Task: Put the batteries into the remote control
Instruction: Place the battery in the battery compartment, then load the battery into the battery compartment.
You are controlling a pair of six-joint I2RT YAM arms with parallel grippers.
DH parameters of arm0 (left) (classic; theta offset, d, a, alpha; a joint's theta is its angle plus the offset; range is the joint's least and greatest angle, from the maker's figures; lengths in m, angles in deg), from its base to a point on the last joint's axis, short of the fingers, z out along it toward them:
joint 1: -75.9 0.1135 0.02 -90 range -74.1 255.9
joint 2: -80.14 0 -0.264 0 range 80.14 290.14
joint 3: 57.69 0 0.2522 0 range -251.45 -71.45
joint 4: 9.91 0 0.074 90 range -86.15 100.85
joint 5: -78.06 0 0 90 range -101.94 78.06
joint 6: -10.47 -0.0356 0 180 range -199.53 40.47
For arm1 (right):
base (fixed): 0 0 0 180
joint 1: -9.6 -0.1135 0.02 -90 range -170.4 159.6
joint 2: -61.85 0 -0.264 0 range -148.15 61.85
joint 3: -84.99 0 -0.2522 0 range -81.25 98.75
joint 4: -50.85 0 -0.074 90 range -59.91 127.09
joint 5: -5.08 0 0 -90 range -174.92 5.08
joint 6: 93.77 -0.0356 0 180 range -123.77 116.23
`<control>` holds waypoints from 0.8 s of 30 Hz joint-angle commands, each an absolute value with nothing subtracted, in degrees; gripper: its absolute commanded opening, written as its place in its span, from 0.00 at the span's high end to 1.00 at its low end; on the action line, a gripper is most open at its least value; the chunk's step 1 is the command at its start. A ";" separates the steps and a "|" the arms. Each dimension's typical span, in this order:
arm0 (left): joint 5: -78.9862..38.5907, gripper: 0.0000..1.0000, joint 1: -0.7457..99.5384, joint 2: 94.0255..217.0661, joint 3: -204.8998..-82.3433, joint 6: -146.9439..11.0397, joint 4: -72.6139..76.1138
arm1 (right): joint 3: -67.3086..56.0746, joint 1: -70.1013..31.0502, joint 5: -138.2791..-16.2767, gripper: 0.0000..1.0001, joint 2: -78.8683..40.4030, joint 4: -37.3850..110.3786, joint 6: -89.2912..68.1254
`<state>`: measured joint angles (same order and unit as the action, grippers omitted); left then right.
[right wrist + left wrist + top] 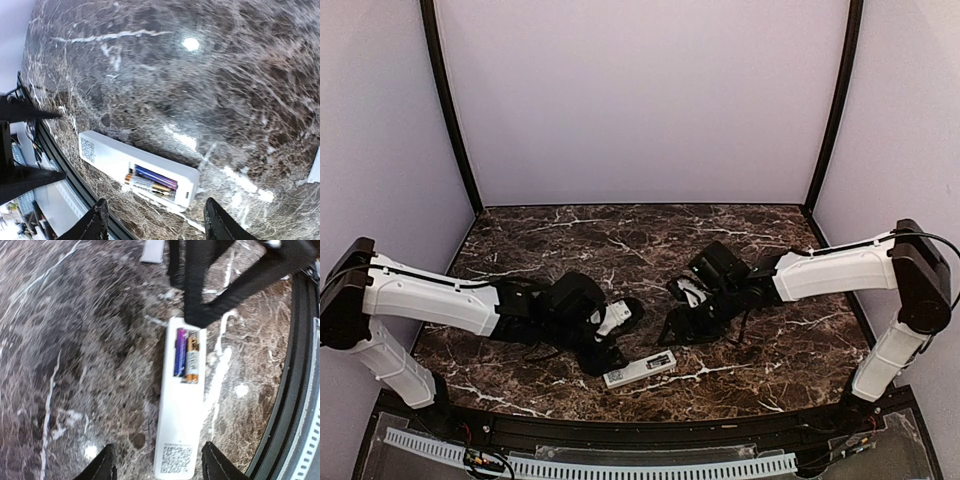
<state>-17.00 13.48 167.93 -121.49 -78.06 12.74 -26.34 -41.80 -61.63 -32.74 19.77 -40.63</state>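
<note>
The white remote control (640,369) lies face down near the table's front edge, its QR label up and its battery bay uncovered. Two batteries (186,356) lie side by side in the bay, one purple-blue, one silver with an orange end. In the right wrist view, the remote control (115,155) shows the batteries (150,181) the same way. My left gripper (160,467) is open, its fingertips (107,465) flanking the label end without touching. My right gripper (157,222) is open above the bay end, holding nothing. Both grippers hover just behind the remote, left (610,340) and right (682,322).
A small flat white piece (152,250) lies on the marble beyond the remote, also at the picture's right edge as a white piece (315,167). The table's black front rim (295,390) runs close beside the remote. Purple walls enclose the table.
</note>
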 commanded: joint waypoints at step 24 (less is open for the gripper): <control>-4.23 0.45 13.40 156.54 -103.20 -57.17 8.13 | -11.98 -51.84 -76.66 0.09 -42.86 4.06 -38.50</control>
